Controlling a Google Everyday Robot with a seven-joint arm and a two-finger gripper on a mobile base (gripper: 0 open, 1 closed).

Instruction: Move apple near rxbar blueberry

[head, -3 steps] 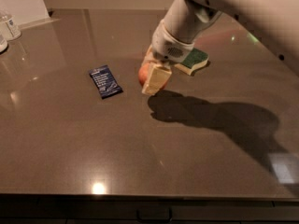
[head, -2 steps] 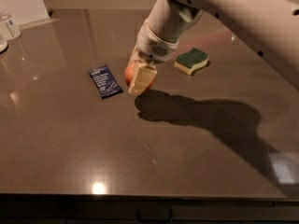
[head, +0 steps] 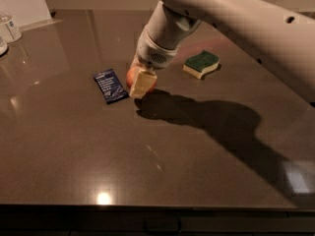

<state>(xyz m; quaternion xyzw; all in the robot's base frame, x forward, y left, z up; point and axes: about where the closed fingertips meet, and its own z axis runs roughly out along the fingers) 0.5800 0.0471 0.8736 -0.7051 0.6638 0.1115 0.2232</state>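
Apple [head: 131, 76], round and red-orange, now further left, tight in the claw [head: 138, 81], just beside rxbar blueberry [head: 110, 86].

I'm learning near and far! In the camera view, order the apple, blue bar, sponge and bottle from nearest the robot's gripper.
1. apple, in the gripper, mid-table.
2. rxbar blueberry, just left.
3. sponge, farther right.
4. bottle, far-left edge.

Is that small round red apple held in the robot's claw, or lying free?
Held: the gripper, just right of the dark blue snack bar wrapper, is closed around the red apple.
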